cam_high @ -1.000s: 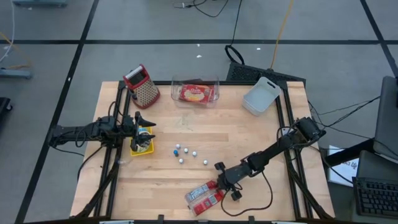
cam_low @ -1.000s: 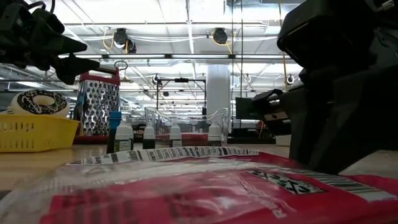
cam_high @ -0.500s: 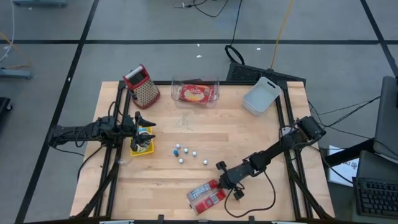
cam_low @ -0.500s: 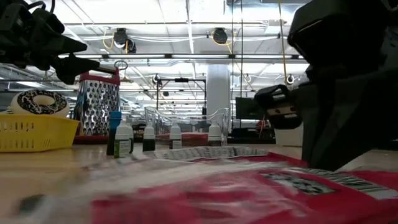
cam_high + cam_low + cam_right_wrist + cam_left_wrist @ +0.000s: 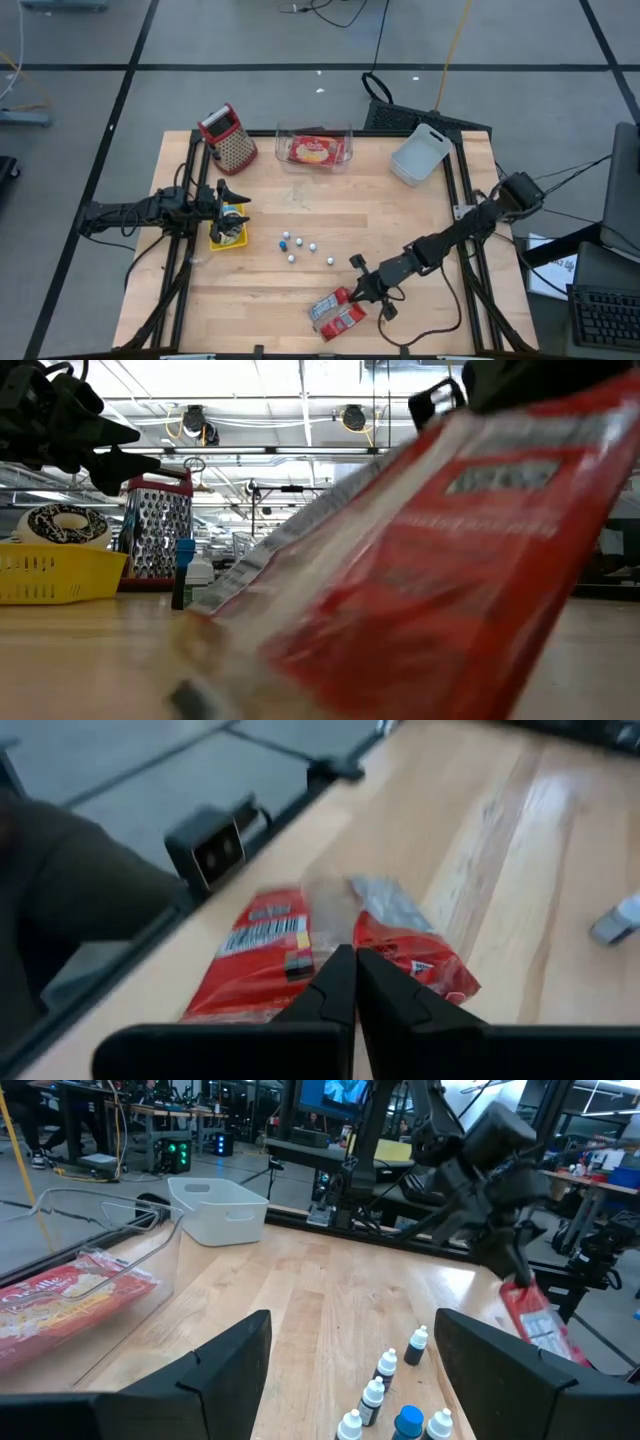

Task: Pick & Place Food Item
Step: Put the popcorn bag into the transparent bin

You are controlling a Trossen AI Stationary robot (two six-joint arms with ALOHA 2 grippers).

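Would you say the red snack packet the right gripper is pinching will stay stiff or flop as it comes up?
Probably floppy: the red packet hangs tilted from the right gripper, pinched at one crinkled edge. It looks like thin film, so likely light and possibly slippery.

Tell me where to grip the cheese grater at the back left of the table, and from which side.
Take the grater by its red handle, the narrow end on top. It seems to stand upright on the wood, so coming from above with the fingers across the handle's thin sides looks best. The perforated metal body is wide and probably slippery. The open left gripper is nearest.
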